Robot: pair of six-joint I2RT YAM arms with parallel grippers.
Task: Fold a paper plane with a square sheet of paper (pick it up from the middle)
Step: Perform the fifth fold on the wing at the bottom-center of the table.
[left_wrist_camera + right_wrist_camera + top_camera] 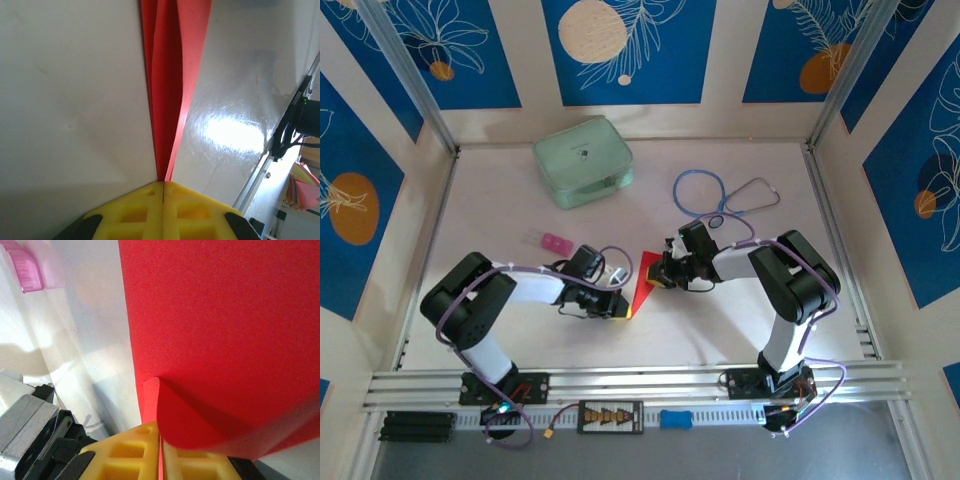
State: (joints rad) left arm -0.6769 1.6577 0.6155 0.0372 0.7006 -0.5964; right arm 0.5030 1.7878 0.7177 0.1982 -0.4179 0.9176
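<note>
Top external view: the paper plane [644, 285] sits mid-tabletop, spanned between the left gripper [626, 308] and the right gripper [660, 280], well apart from the pale green case [583, 160].
Left gripper: clenched on the paper's narrow end, the yellow fingers [135, 212] meeting with the red edge pinched in their seam.
Right gripper: clamped on the opposite end, a curled flap running down between its fingers [125, 455].
Why held so: probably to keep the folded layers stretched and together while a crease is set. The dart looks unfinished.
Paper: thin, matte, bright red. In the left wrist view, long creased layers taper toward the grip. In the right wrist view, a broad flat face shows one soft curl.
Fingers: blocky yellow moulding with square recesses.
Tabletop [65, 100]: smooth, pale, glossy, with a patch of glare.
Pink object [27, 270]: small, translucent, lying off beside the paper.
</note>
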